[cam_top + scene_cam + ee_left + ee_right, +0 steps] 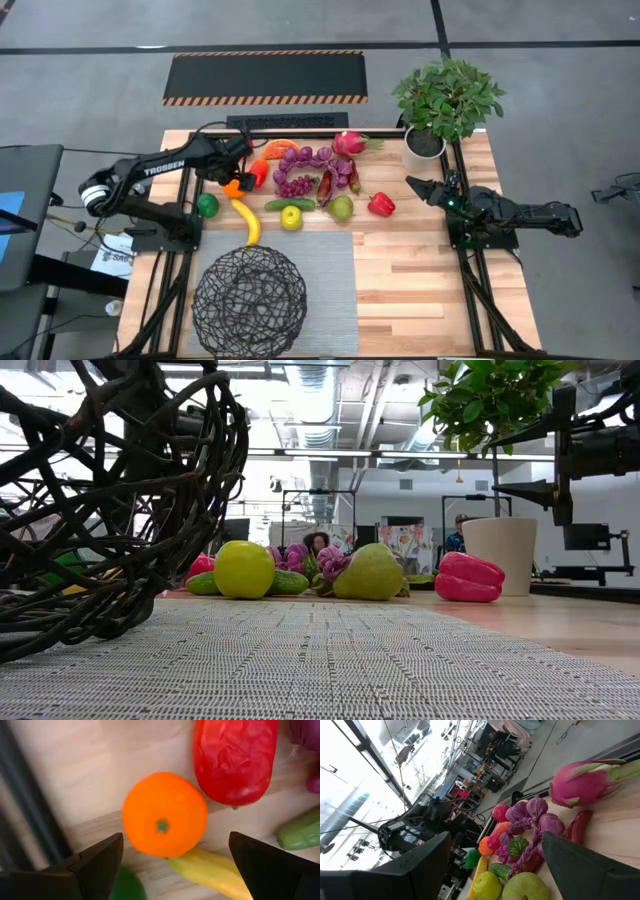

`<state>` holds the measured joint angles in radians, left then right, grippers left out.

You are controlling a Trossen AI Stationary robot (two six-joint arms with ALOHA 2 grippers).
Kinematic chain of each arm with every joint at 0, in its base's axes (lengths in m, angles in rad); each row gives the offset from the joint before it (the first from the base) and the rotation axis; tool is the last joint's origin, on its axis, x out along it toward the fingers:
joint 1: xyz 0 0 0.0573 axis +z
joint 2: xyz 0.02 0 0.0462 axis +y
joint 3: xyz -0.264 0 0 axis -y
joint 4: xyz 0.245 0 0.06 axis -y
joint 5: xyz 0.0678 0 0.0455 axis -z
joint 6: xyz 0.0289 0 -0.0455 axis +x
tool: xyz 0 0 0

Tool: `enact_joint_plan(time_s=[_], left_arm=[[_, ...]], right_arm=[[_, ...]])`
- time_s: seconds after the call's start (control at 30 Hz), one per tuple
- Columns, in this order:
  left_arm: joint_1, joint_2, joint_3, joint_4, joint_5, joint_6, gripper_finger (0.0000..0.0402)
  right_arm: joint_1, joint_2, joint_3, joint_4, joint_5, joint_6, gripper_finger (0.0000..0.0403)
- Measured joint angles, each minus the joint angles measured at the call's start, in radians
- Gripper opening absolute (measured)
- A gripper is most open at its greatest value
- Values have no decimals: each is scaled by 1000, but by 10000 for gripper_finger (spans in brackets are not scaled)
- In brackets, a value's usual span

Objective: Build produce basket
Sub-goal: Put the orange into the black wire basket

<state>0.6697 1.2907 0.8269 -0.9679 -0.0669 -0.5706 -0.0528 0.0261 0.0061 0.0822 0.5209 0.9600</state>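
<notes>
Produce (305, 185) lies in a loose cluster at the far middle of the wooden table (420, 280) in the high view, and the black wire basket (249, 290) sits on the grey mat (325, 262) at the near edge, with nothing in it that I can see. My left gripper (236, 178) hangs over the cluster's left end, above the orange (235, 186); my right gripper (420, 188) waits by the white plant pot (423, 148), well apart from that fruit. So the left arm is the nearer one, and I judge the orange to be its pick.

Low down at table height, the basket's mesh (110, 490) fills the near left; beyond the mat stand a yellow-green apple (244, 569), a green pear (370, 572) and a red pepper (470, 577), with a room of frames and screens behind.

Through my left wrist, the orange (165, 814) sits straight ahead between my spread fingers (97, 865), being round, with no long axis to square up to. A red fruit (234, 757) almost touches it and the banana (212, 872) lies just beside.

Through my right wrist, my fingers (590, 870) stand wide, holding nothing, facing the pink dragonfruit (585, 782) and purple grapes (532, 820).
</notes>
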Motion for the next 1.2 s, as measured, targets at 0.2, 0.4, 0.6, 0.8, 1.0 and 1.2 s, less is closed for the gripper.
enact_joint_plan(time_s=[0.2, 0.4, 0.6, 0.8, 1.0, 1.2], left_arm=[[39, 2, -106, 126, 43, 36, 348], [45, 0, -145, 188, 28, 36, 348], [45, 0, -145, 230, 28, 36, 335], [45, 1, -145, 237, 17, 34, 285], [45, 0, -144, 235, -1, 25, 248], [45, -11, -140, 224, 41, 7, 243]], right_arm=[[0, 0, 0, 0, 0, 0, 333], [0, 0, 0, 0, 0, 0, 333], [0, 0, 0, 0, 0, 0, 333], [0, 0, 0, -1, 0, 0, 333], [0, 0, 0, -2, 0, 0, 333], [0, 0, 0, -3, 0, 0, 333]])
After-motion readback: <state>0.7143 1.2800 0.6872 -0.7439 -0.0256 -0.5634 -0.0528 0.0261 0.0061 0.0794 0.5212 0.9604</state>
